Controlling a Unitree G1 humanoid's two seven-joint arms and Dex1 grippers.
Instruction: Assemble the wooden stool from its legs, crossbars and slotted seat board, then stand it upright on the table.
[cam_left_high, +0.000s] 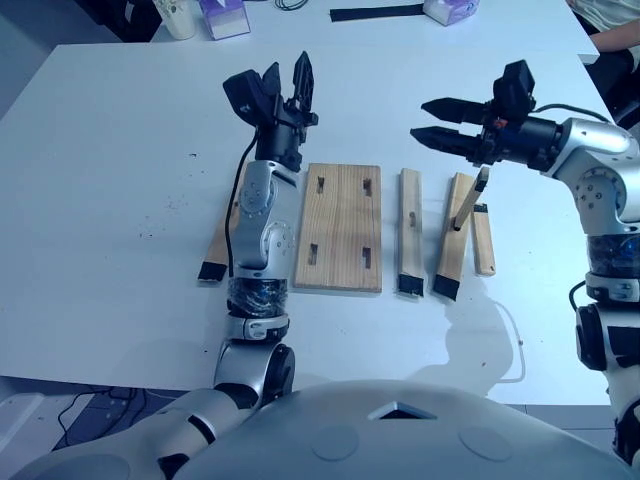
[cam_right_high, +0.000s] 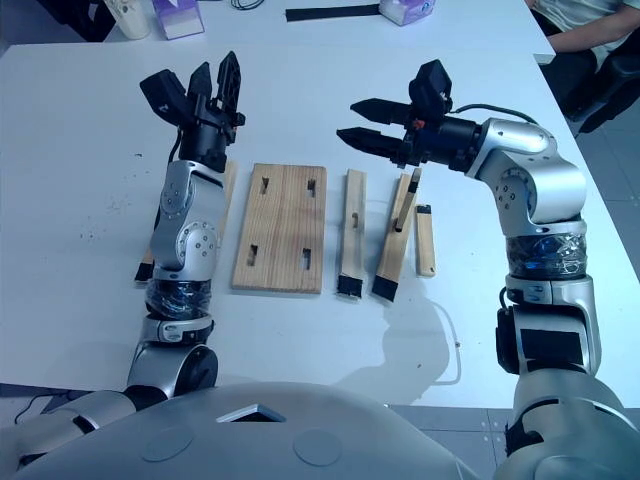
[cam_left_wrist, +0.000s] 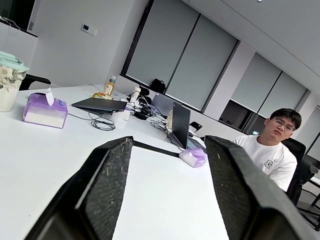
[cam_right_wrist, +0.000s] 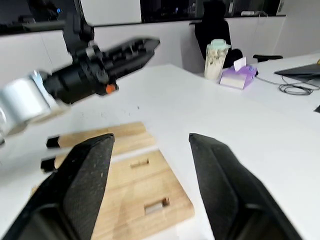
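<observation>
Fingers: the 2 fingers of the left gripper (cam_left_high: 287, 75) are spread wide and hold nothing. The 2 fingers of the right gripper (cam_left_high: 420, 118) are also well apart and hold nothing.
Left gripper place: raised above the table (cam_left_high: 120, 150), at about 11 o'clock from the seat board (cam_left_high: 340, 228), pointing away from the robot.
Right gripper place: in the air at about 1 o'clock from the seat board, above the far ends of the loose pieces and pointing toward the left gripper.
Seat board: lies flat in the middle of the table, slots (cam_left_high: 318, 183) facing up.
Step in hand: in my judgement one crossbar is already joined to the right leg, so the next pick-up comes now.
How to do it well: the upright crossbar (cam_left_high: 468, 200) stands fitted in the right leg's slot. The flat crossbar is still loose, so the right gripper should come down over its middle and close across the narrow sides. The left forearm lies over the left legs (cam_left_high: 213, 252), so those pieces are better left for later.
Count, board: 1 seat board with 4 slots.
Count, legs: 4 long pieces with black ends. The two left legs are at 9 o'clock from the board, and the middle leg (cam_left_high: 409, 225) and right leg are at 3 o'clock.
Count, crossbars: 2 thinner pieces, as far as I can tell, the upright crossbar and the flat crossbar (cam_left_high: 484, 245) just beside the right leg.
</observation>
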